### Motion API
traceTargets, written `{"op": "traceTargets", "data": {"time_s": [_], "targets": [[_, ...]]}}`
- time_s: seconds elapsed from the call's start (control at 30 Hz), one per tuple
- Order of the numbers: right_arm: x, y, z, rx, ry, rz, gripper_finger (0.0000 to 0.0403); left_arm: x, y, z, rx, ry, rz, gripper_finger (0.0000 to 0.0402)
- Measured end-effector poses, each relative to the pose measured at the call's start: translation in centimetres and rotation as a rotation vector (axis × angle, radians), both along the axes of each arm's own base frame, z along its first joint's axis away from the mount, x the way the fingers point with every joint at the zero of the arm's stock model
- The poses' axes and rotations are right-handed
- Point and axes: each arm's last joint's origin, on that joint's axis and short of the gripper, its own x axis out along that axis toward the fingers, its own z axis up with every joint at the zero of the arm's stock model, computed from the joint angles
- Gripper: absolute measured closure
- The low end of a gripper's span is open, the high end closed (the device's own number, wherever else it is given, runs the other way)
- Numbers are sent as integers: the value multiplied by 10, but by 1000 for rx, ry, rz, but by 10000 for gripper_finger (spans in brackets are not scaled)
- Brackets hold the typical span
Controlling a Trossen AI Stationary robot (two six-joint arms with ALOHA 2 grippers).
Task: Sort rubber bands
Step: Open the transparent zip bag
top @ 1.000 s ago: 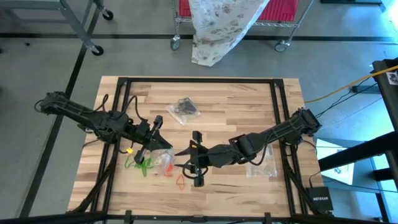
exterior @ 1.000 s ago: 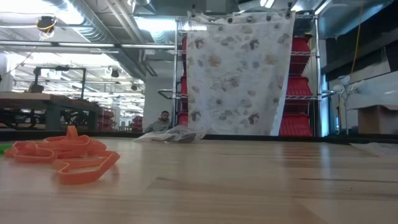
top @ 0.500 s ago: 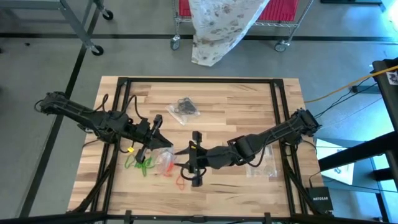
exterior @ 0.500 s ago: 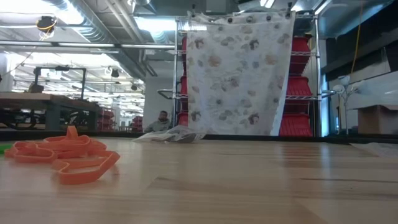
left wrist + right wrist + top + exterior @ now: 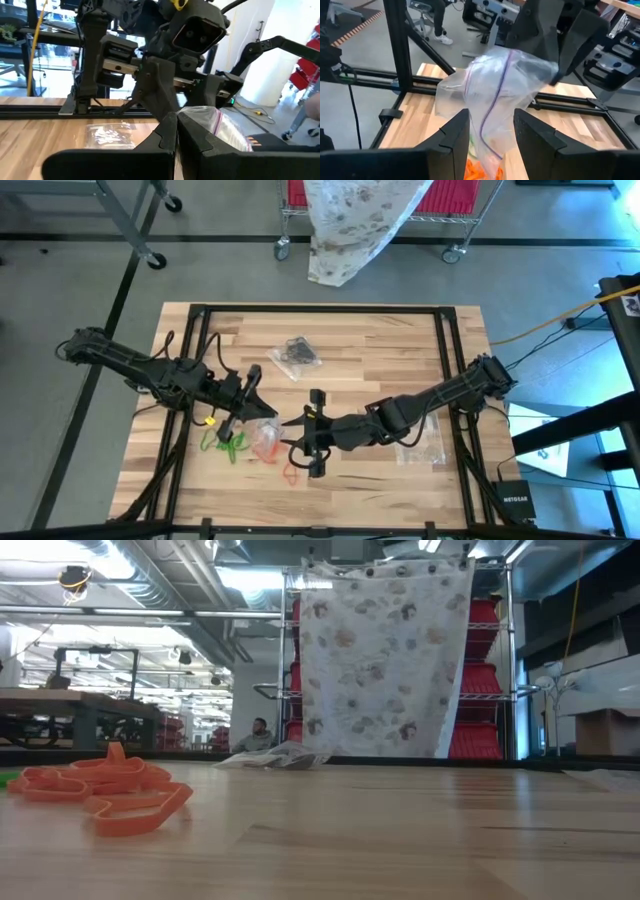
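Lower centre, the left gripper (image 5: 262, 412) pinches a clear plastic bag (image 5: 492, 107) shut-jawed; the right gripper (image 5: 297, 448), jaws half-spread, is around the hanging bag.

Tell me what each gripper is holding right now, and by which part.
The left gripper is shut on the top edge of a clear plastic bag, holding it up. The right gripper is open around the hanging bag, not gripping it.

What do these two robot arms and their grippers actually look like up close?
Both arms are slim, dark and jointed, with black cables along them. The left arm carries a small yellow mark near its wrist. Each ends in a gripper with two flat, angular black fingers: the left gripper and the right gripper.
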Motion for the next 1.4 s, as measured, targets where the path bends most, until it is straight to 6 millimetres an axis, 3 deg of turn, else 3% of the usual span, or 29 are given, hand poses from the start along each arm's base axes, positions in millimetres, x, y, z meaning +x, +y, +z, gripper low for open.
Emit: {"op": "traceTargets", "data": {"time_s": [0.5,0.77,0.87,1.07,1.4], "targets": [[1,-4,0,-32,-1,-31,256,0,0,0,-1,-4,-18,401],[-7,-6,-11,-34,141,-41,256,1,0,-4,9,36,30,401],[-13,-9,-21,-26,243,-70,256,10,0,-17,20,120,98,401],[-26,-16,-66,-54,410,-173,256,43,3,-55,24,294,195,401],[-100,-52,-108,62,378,-385,256,85,44,-125,-106,613,343,401]]}}
